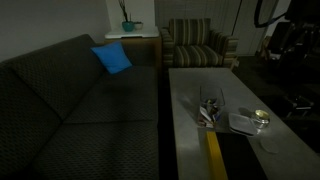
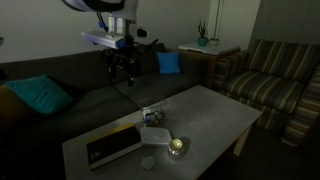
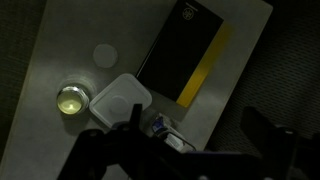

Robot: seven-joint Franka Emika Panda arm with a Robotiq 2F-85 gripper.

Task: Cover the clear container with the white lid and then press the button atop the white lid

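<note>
On the tabletop (image 2: 215,110) the white lid (image 2: 155,137) lies beside the clear container (image 2: 153,115), not on it. My pincer (image 2: 125,68) hangs wide and empty above. Covering and pressing both remain, I judge.

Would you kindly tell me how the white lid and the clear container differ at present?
The white lid is flat and opaque; the clear container stands taller and is see-through. The white lid lies beside the clear container, not on it, leaving it uncovered. Both rest on the pale table.
</note>
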